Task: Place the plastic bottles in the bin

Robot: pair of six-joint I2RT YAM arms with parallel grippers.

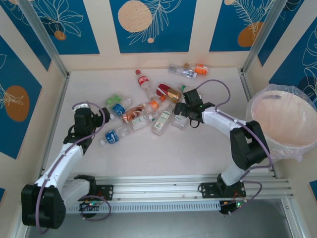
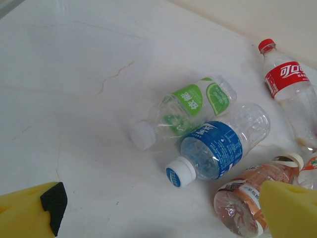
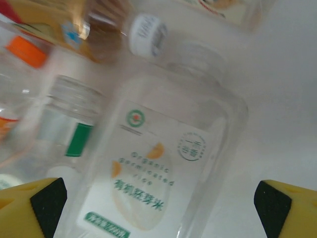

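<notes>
- The right fingers [image 3: 290, 208] are spread wide. A clear white-labelled bottle [image 3: 148, 168] lies lengthwise between them, its clear neck [image 3: 147, 33] pointing away from the tips.
- This straddle looks like the line-up for a pinch across the bottle's body, the broad part that offers the steadiest hold.
- The bottle's walls show no dent. I cannot tell whether either pad touches it yet.
- Ahead and to the left of these fingers, other bottles crowd close, one with an orange cap [image 3: 24, 50]. That probably explains the approach from the open side of the heap.
- The left fingers [image 2: 29, 213] are also spread, with nothing between them but bare tabletop [image 2: 89, 124].
- A blue-labelled bottle [image 2: 218, 146] lies ahead of them, nearer the right-hand finger, with its cap turned toward the tips.
- A green-labelled bottle [image 2: 190, 106] rests against its far side.
- A brown-labelled bottle [image 2: 245, 198] sits just beside the right-hand finger and is partly hidden by it.
- With the gap this wide, the left fingers look ready to take the blue one next.
- The bin [image 1: 257, 136] stands well apart from the right fingers, off to their right past the tabletop's edge. The right arm is therefore the natural carrier.
- Every bottle seen lies on the tabletop, so the task looks barely begun.
</notes>
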